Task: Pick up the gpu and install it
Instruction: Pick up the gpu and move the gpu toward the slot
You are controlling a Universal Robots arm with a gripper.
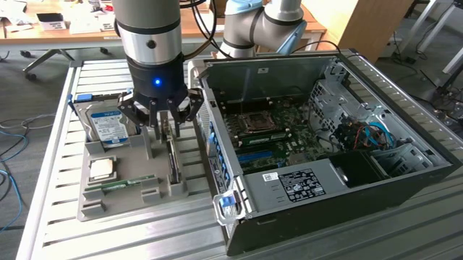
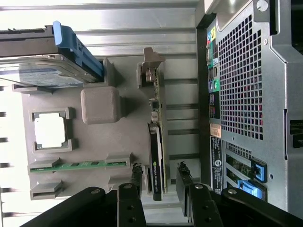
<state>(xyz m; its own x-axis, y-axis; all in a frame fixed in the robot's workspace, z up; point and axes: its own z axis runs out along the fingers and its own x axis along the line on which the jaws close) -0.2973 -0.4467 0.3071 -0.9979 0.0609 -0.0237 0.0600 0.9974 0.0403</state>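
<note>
- The gpu (image 2: 156, 156) stands on edge in its grey holder (image 2: 94, 151) on the table (image 1: 108, 238), leaving both faces reachable.
- My jaws stand open astride it, apart from either face.

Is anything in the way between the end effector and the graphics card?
Nothing visible does. The end effector is open with a finger on each side of the gpu, which stands on edge in the grey holder.
</note>
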